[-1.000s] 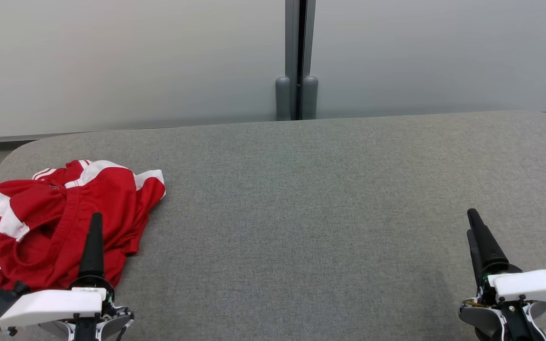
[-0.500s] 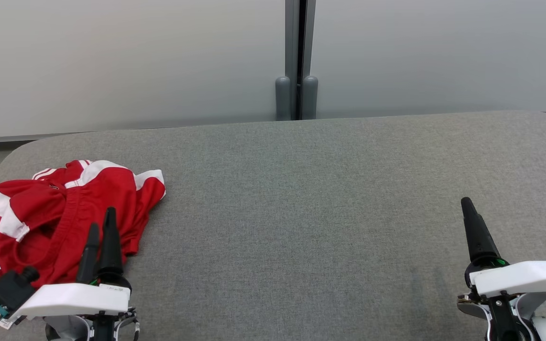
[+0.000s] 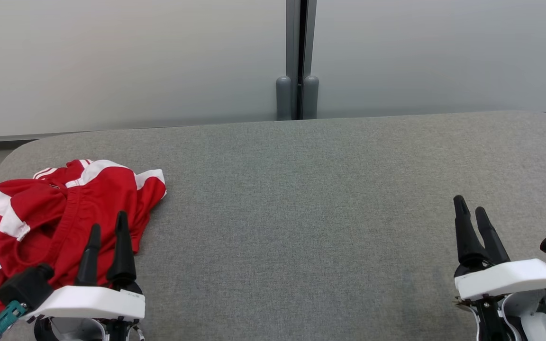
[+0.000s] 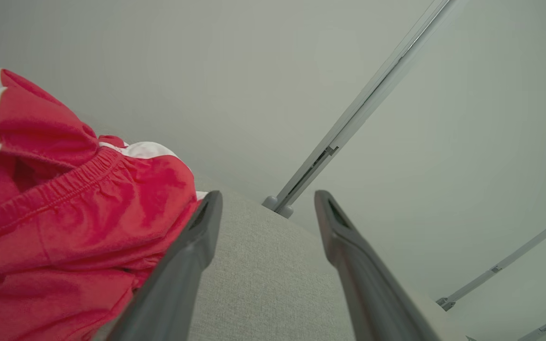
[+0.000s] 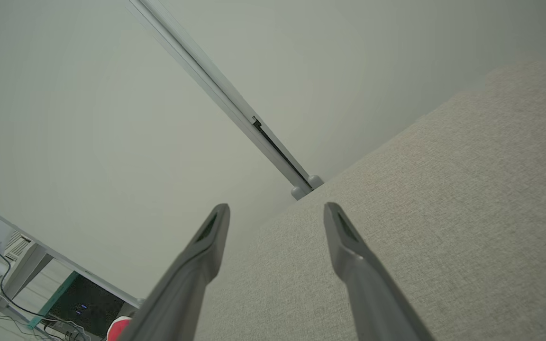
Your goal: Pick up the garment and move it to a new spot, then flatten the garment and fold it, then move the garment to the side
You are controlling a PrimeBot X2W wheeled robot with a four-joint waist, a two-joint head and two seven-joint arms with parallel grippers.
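Illumination is bright, even and diffuse, and no single source is apparent. The wall panels [image 3: 112, 61] show a smooth grey gradient without glare. The padded surface [image 3: 301, 189] carries only faint, soft-edged shading near the right gripper [image 3: 469, 204]. The head view is sharp, and the fabric weave is resolved. Both wrist views are tilted and stretch toward the edges. The fingers of the left gripper [image 4: 268, 195] are soft-edged close to the lens. The garment [image 4: 64, 227] appears strongly saturated and slightly blurred.
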